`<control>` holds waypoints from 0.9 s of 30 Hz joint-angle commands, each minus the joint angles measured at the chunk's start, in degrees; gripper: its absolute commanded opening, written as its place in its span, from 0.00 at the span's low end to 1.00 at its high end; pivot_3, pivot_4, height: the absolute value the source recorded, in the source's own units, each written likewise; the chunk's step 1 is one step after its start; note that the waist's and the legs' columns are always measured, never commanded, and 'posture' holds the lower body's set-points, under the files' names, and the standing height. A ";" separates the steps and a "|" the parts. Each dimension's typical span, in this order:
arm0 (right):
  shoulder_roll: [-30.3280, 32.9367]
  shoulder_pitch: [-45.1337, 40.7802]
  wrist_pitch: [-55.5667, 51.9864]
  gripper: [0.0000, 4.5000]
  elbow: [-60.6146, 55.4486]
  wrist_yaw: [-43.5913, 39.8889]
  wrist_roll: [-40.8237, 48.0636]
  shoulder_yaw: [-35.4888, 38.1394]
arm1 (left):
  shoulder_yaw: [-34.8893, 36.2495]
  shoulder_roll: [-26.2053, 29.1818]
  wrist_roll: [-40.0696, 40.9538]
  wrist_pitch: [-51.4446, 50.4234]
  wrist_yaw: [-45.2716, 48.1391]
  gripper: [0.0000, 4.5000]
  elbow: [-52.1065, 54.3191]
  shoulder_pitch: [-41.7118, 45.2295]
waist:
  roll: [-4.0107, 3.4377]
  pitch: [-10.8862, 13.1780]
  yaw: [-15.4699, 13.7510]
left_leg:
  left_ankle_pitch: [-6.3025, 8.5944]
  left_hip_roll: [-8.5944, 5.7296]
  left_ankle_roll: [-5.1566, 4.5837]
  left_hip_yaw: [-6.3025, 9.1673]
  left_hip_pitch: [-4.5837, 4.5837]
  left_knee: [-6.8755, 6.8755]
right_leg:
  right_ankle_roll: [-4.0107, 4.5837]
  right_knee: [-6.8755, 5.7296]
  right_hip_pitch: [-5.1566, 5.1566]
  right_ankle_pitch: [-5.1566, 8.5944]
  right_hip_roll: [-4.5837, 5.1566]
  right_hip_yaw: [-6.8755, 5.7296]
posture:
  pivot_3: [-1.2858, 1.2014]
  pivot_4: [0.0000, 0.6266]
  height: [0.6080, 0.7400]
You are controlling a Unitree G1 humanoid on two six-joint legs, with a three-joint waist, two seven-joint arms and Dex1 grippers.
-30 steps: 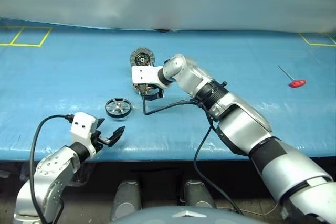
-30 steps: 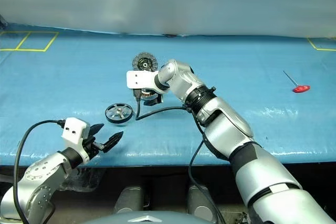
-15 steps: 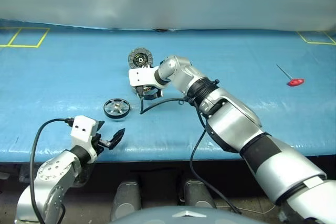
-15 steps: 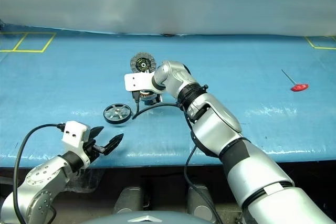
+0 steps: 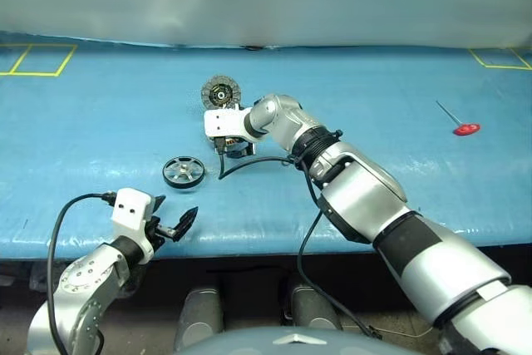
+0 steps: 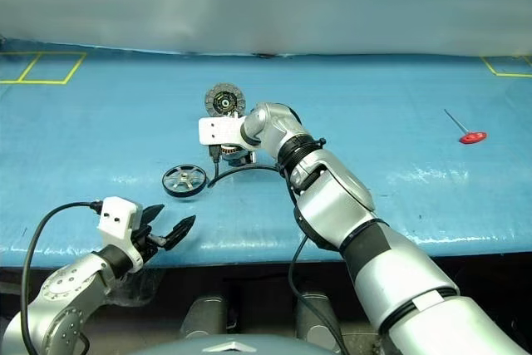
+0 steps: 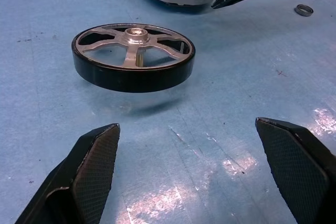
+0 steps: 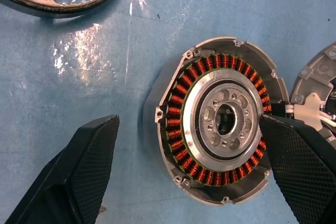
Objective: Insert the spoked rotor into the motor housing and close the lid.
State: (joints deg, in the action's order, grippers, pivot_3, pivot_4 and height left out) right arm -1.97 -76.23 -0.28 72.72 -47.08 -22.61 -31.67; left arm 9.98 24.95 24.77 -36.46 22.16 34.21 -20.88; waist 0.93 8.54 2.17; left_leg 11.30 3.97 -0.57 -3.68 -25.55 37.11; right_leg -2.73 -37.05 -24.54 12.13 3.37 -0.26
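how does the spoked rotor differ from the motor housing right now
The spoked rotor is a black-rimmed wheel with silver spokes you can see through; the motor housing is a silver cup ringed inside with copper windings. The rotor lies loose and alone on the blue table, while the housing has its lid attached and swung open. The open right gripper hangs over the housing; the open left gripper faces the rotor. Both are round with a central hub.
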 commanded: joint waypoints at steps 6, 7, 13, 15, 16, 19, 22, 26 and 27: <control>-1.30 -0.84 1.16 0.99 0.87 1.68 -1.30 1.73 | -0.49 -0.94 -0.52 2.26 -0.94 1.00 2.86 -0.97 | -0.01 0.00 0.00 | 0.00 0.01 0.01 0.00 0.00 0.01 | 0.01 -0.01 -0.01 0.00 0.00 0.00 | 0.52 0.24 1.00; -1.35 -0.72 1.18 0.99 0.94 1.64 -1.42 1.76 | -0.50 -1.02 -0.52 2.34 -1.05 1.00 2.86 -1.01 | -0.01 0.00 0.01 | 0.00 0.01 0.01 0.00 0.00 0.01 | 0.01 -0.01 -0.01 0.00 0.00 0.00 | 0.52 0.24 1.00; -1.62 -0.09 0.64 0.99 1.47 1.45 -2.00 1.85 | -1.11 -1.80 -0.81 2.99 -1.57 1.00 2.96 -1.68 | -0.01 0.00 0.01 | 0.00 0.01 0.01 0.00 0.00 0.00 | 0.01 -0.01 -0.01 0.01 0.00 0.00 | 0.52 0.24 1.00; -1.63 0.10 0.30 0.99 1.66 1.32 -2.19 1.79 | -1.39 -2.03 -0.83 3.18 -1.78 1.00 2.97 -1.71 | -0.01 0.00 0.02 | 0.00 0.01 0.01 0.00 0.00 0.00 | 0.01 -0.01 0.00 0.00 0.00 0.00 | 0.52 0.24 1.00; -1.66 0.21 0.11 0.99 1.77 1.40 -2.27 1.77 | -1.50 -2.14 -0.87 3.25 -1.86 1.00 2.98 -1.71 | -0.01 0.00 0.01 | 0.00 0.01 0.01 0.00 0.00 0.00 | 0.01 -0.02 0.00 0.01 0.00 0.00 | 0.52 0.24 1.00; -1.78 0.51 -0.34 0.99 2.18 1.72 -2.50 1.77 | -1.79 -2.42 -1.05 3.29 -2.06 1.00 3.08 -1.68 | -0.01 0.00 0.01 | 0.00 0.01 0.01 0.01 0.00 0.00 | 0.01 -0.02 -0.01 0.01 0.00 -0.01 | 0.52 0.24 1.00; -1.98 0.74 -0.94 0.99 2.50 2.18 -2.52 2.16 | -1.95 -2.66 -1.28 3.36 -2.16 1.00 3.21 -1.80 | -0.01 0.00 0.01 | 0.00 0.01 0.01 0.00 0.00 0.01 | 0.01 -0.02 -0.01 0.01 0.00 0.00 | 0.52 0.24 1.00; -2.08 1.00 -1.19 0.99 2.65 2.12 -2.83 2.46 | -1.84 -2.94 -1.33 3.65 -2.17 1.00 3.34 -2.24 | -0.01 0.00 0.03 | 0.00 0.01 0.01 0.00 0.00 0.00 | 0.01 -0.03 -0.01 0.01 0.00 0.00 | 0.52 0.24 1.00; -2.09 1.03 -1.23 0.99 2.65 2.16 -2.86 2.51 | -1.83 -3.00 -1.41 3.70 -2.19 1.00 3.32 -2.32 | -0.01 0.00 0.03 | 0.00 0.01 0.01 0.01 0.00 0.00 | 0.02 -0.03 -0.01 0.01 -0.01 -0.01 | 0.52 0.24 1.00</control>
State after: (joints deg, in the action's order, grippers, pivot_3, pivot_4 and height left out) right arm -3.92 -75.16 -1.56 75.78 -45.09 -25.51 -30.25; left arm 8.26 22.19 23.39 -34.24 20.03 34.90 -23.05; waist 0.92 8.54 2.20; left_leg 11.30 3.97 -0.56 -3.67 -25.55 37.11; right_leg -2.72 -37.08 -24.55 12.14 3.36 -0.26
